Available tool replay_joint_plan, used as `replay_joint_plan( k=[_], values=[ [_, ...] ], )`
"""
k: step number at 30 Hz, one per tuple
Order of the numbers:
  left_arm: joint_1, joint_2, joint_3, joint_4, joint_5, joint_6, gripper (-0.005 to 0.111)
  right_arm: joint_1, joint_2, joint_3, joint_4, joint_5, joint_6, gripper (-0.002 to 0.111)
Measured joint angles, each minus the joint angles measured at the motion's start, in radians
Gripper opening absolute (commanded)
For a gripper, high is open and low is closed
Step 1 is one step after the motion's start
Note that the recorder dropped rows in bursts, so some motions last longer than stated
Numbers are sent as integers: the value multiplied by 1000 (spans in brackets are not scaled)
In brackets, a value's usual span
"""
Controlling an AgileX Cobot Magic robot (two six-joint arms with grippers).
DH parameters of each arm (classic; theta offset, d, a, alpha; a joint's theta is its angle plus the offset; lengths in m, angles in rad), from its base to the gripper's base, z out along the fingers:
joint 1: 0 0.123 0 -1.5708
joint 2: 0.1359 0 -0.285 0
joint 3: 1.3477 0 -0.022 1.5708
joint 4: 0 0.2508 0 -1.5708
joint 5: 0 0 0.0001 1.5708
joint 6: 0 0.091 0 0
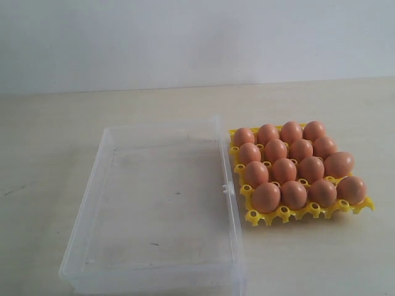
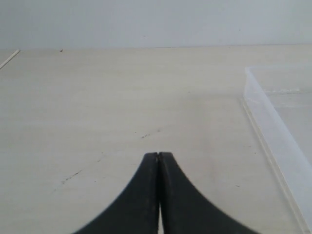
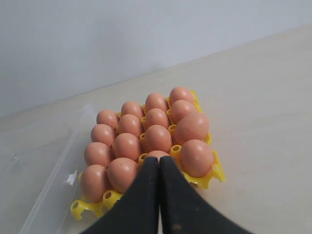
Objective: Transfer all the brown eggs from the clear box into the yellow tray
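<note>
- Eggs (image 1: 284, 170): all sixteen sit in the tray (image 1: 284, 214), four rows of four, one per cup. None shows in the box (image 1: 160, 209), whose floor is bare.
- Step in hand: the transfer looks complete. What is left is to check the count and draw the arms away.
- Right gripper (image 3: 158, 160): jaws pressed together, holding nothing. It is held high, back from the near edge of the tray, with the tips pointing toward the eggs. The tips touch no egg.
- To do this well: keep the right gripper high during any sideways travel, so the closed tips do not knock an egg out of its cup.
- Two eggs at one edge of the tray appear to lie flatter than the others. They are judged the most likely to roll if nudged.
- Left gripper (image 2: 158, 156): jaws pressed together, empty, over bare table (image 1: 49, 135) on the far side of the box from the tray.
- Surroundings: the box stands just beside the tray, and a small latch (image 1: 227, 189) on its wall faces the tray. Nothing else stands on the table.
</note>
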Motion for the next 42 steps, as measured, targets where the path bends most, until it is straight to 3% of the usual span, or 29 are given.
replay_joint_plan(
  k=[8, 13, 18, 42],
  values=[
    [0, 0, 0, 0, 0, 0, 0, 0, 0, 0, -13, -13, -41, 0],
    [0, 0, 0, 0, 0, 0, 0, 0, 0, 0, -22, -192, -235, 0],
    [0, 0, 0, 0, 0, 0, 0, 0, 0, 0, -8, -286, -298, 0],
    [0, 0, 0, 0, 0, 0, 0, 0, 0, 0, 55, -294, -304, 0]
  ],
)
